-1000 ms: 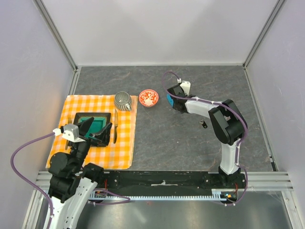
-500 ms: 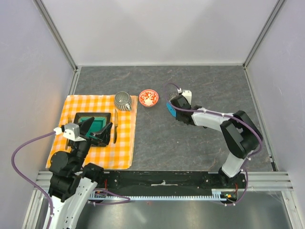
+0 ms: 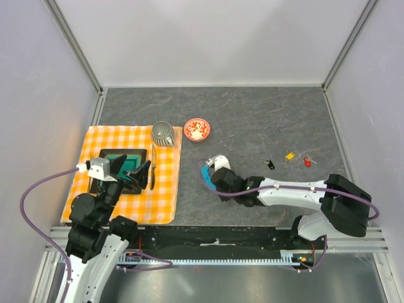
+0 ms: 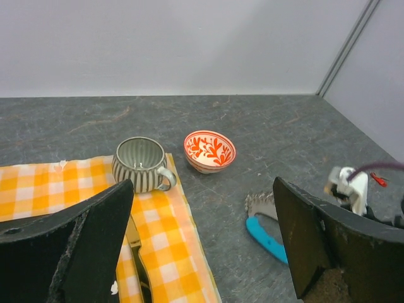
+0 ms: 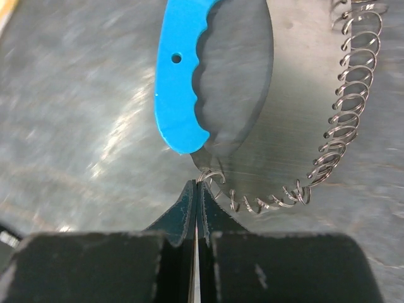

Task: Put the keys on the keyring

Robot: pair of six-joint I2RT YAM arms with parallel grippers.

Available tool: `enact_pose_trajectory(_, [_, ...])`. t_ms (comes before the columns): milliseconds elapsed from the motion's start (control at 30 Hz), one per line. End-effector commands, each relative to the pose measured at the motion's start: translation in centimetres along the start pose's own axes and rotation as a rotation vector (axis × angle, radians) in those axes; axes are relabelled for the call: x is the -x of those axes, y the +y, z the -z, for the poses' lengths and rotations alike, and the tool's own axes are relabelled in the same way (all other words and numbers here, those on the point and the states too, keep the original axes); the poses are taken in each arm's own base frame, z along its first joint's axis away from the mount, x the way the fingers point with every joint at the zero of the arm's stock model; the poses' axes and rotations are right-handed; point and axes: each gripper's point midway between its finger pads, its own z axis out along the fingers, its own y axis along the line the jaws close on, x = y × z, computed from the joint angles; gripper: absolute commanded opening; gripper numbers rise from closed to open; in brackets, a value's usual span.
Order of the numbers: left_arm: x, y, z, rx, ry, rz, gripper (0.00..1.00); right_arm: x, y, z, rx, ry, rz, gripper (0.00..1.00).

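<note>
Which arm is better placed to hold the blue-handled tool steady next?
Probably right: the right jaws are shut on the wire-fringed tool with the blue crescent handle; the left jaws stand open above the orange checked cloth, farther away.

You're looking at a lab robot cell: plain panel walls, aluminium frame posts, slotted mounting rail along the table edge.

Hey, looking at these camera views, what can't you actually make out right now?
Top view: most of the blue-handled tool sits under the right gripper; only a blue edge shows.
Top view: the keys are too small to show any hole.
Left wrist view: only the red key shows; a finger of the left gripper blocks that side.
Right wrist view: the blue-handled tool's far part is cut off by the top edge.
</note>
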Motion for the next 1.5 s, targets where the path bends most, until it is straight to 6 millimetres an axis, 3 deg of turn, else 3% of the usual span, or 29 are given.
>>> enact_pose_trajectory(0, [0.6,-0.2,-0.4,-0.009,-0.006,-0.017,0.98,-1.8,6.0,1.4,0.178,-0.004,0.185,0.0])
enact_pose_trajectory(100, [0.3,-0.7,-0.5,-0.037,0.007,-0.017,0.98,-4.3,8.4,1.7,0.248,0.045,0.295,0.0])
enact_pose_trajectory(200, [0.0,-0.8,-0.7,-0.045,0.021,-0.017,0.97,-5.9,7.8,1.4,0.214,0.075,0.304,0.02])
enact_pose_trajectory(267, [-0.2,-0.8,-0.9,-0.048,0.034,-0.017,0.97,-5.4,6.6,1.5,0.154,0.05,0.255,0.14])
enact_pose_trajectory(300, [-0.3,-0.8,-0.9,-0.048,0.037,-0.017,0.97,-5.6,5.9,1.6,0.127,0.05,0.247,0.28])
enact_pose_trajectory(333, [-0.3,-0.9,-1.0,-0.049,0.041,-0.017,0.97,-5.0,5.7,2.1,0.123,0.026,0.223,0.35])
enact_pose_trajectory(400, [-0.6,-1.0,-1.2,-0.056,0.057,-0.017,0.97,-4.4,4.8,2.5,0.085,-0.01,0.183,0.43])
enact_pose_trajectory(567, [-1.6,-1.7,-1.8,-0.099,0.111,-0.01,0.97,-2.5,0.6,2.3,-0.021,-0.06,0.071,0.43])
enact_pose_trajectory(700, [-2.7,-2.5,-2.4,-0.144,0.17,-0.003,0.97,-2.4,-1.1,1.8,-0.055,-0.056,0.049,0.43])
enact_pose_trajectory(767, [-3.3,-2.8,-2.7,-0.162,0.202,0.001,0.97,-2.6,-1.2,1.6,-0.051,-0.041,0.052,0.42])
enact_pose_trajectory(933, [-3.9,-3.0,-3.1,-0.178,0.24,0.004,0.97,-2.6,1.7,1.9,0.11,-0.033,0.052,0.45])
enact_pose_trajectory(1067, [-4.2,-3.0,-3.2,-0.181,0.256,0.007,0.97,-1.9,2.3,1.7,0.135,-0.055,0.069,0.5])
enact_pose_trajectory(1167, [-4.4,-3.0,-3.3,-0.185,0.263,0.009,0.97,-2.6,2.2,0.6,0.111,-0.02,0.111,0.5])
enact_pose_trajectory(1300, [-4.5,-3.0,-3.5,-0.189,0.274,0.01,0.95,-2.9,1.1,-0.6,0.053,0.003,0.106,0.47])
enact_pose_trajectory(1467, [-5.1,-3.5,-3.8,-0.221,0.301,0.01,0.94,-1.8,-1.9,-1.6,-0.013,0.005,0.048,0.44])
